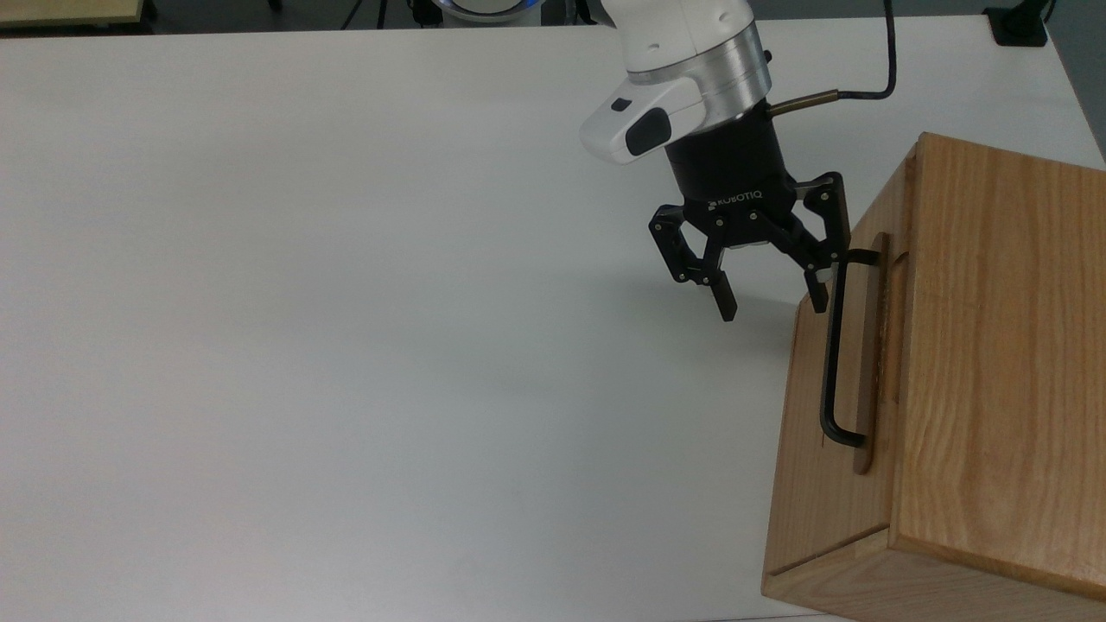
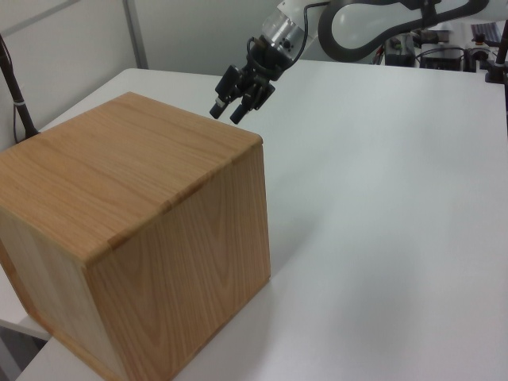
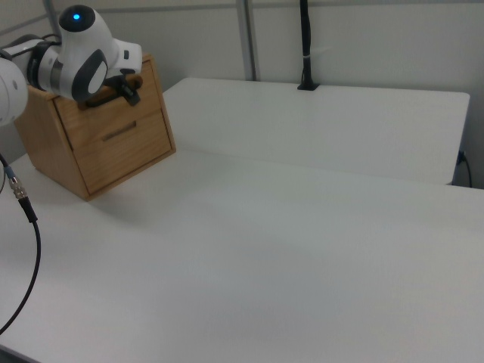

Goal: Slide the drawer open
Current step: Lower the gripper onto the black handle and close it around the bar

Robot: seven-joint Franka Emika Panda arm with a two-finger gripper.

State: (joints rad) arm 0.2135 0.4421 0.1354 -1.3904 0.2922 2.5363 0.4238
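Observation:
The drawer is shut in the wooden cabinet at the top view's right, its light oak front facing the top view's left. Its black bar handle runs along that front. My gripper hangs open just off the handle's far end. One fingertip overlaps that end and the other is over the table. The left view has the gripper above the cabinet's far top corner, with the drawer front hidden. The right view shows the drawer front and its handle below my wrist.
The wooden cabinet stands at the table's corner, near two edges. The white table stretches wide to the top view's left. A black cable trails from my wrist. A black post stands at the far edge in the right view.

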